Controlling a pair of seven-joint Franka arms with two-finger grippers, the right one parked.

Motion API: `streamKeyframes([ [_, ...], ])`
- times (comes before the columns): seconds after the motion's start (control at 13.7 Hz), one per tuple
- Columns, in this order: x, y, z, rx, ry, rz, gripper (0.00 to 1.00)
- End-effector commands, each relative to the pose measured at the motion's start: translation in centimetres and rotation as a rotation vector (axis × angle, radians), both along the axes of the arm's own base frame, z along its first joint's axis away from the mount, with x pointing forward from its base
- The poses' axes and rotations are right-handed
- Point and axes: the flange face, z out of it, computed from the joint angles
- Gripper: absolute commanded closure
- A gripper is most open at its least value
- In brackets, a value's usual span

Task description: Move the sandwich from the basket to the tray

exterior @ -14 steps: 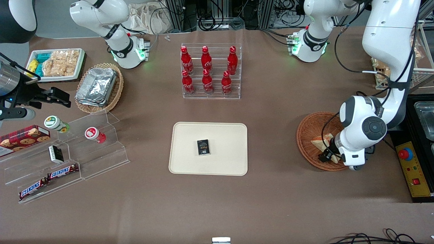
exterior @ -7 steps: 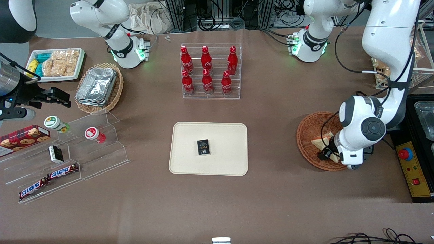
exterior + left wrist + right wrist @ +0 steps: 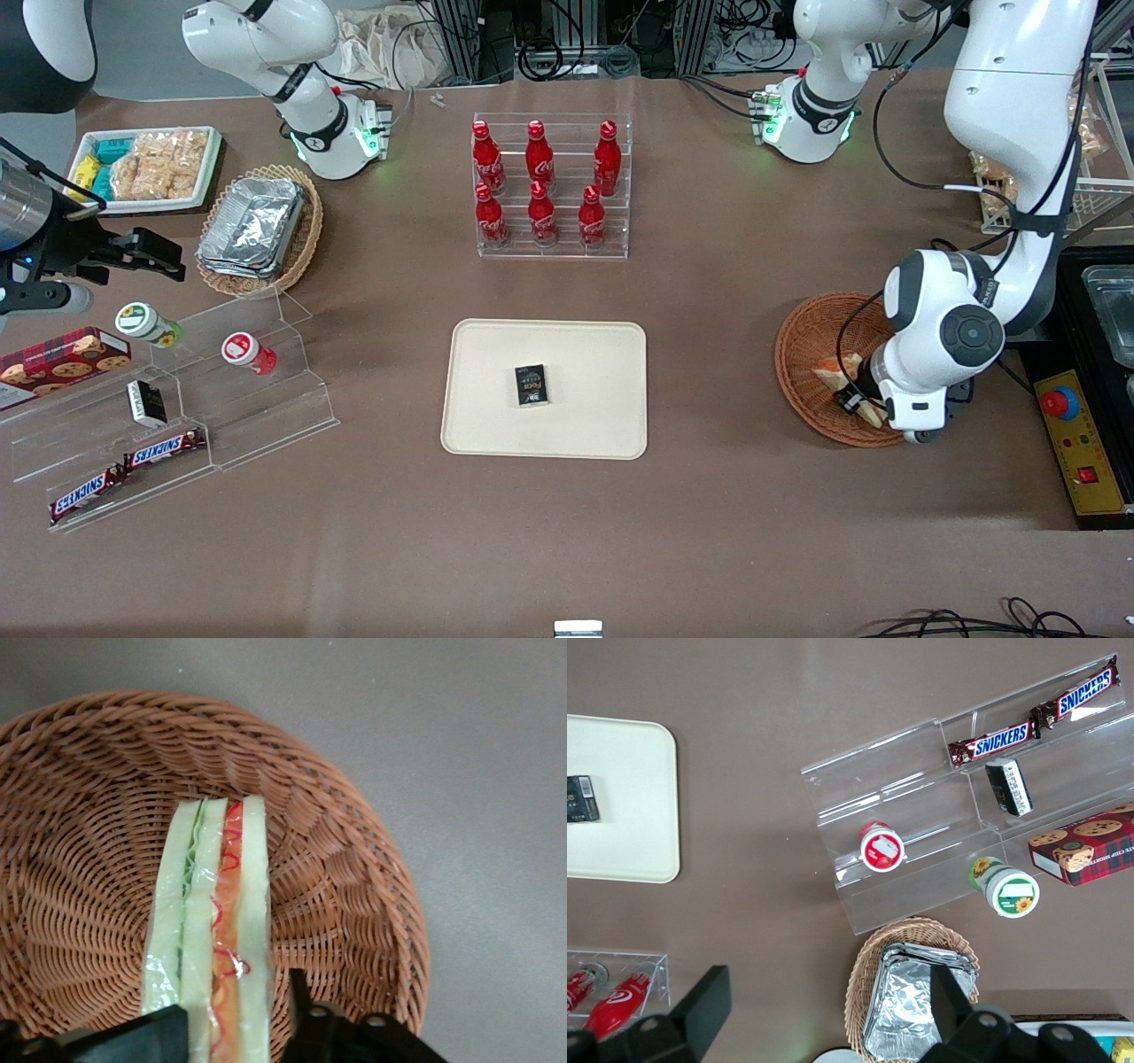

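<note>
Inside basket (image 3: 354, 859), gripper (image 3: 235, 1028) fingers (image 3: 301, 1010) closing on sandwich (image 3: 221, 904), filling layers visible wrist-view only

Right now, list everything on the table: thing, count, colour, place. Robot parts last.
sandwich: one, pale bread with green and orange-red filling, in the basket, between the gripper's fingers.
basket: one, reddish-brown wicker, at the working arm's end.
tray: one, cream, mid-table.
small box: one, black, on the tray.
cola bottles: six, red, in a clear rack farther from the front camera than the tray.
foil containers: a stack, silver, in a tan oval basket at the parked arm's end.
Snickers bars: two, brown, on the clear stepped stand.
cookie box: one, red plaid, beside that stand.
gripper: one, black, straddling the sandwich in the basket.
</note>
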Motion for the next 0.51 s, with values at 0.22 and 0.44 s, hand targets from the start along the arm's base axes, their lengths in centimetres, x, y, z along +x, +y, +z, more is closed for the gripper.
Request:
streamKeyframes([
  [0.22, 3.8, -0.2, 2.4, 0.017, 0.136, -0.053, 0.88],
  [0.44, 4.0, -0.4, 3.3, -0.003, 0.132, -0.132, 0.88],
])
